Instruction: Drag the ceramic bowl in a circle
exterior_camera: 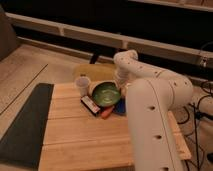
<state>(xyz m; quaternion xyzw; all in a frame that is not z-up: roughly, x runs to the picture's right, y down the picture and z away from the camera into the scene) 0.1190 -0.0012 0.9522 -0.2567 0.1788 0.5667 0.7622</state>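
1. The ceramic bowl (106,93) sits upright on the far half of the bench (75,137), just beside a small pale cup (83,85) and in front of a yellowish plate (93,71).
2. The end effector (119,89) is down at the bowl's right rim, the arm reaching over from the right. Whether it grips the rim or only rests there, I cannot tell.
3. Judged from this, the approach is done and the drag looks to be in hand.
4. How much of the circle is traced does not show, as the bench carries no mark.
5. A dark bar (91,105) and an orange item (106,112) crowd the bowl's near edge and may be pushed along.
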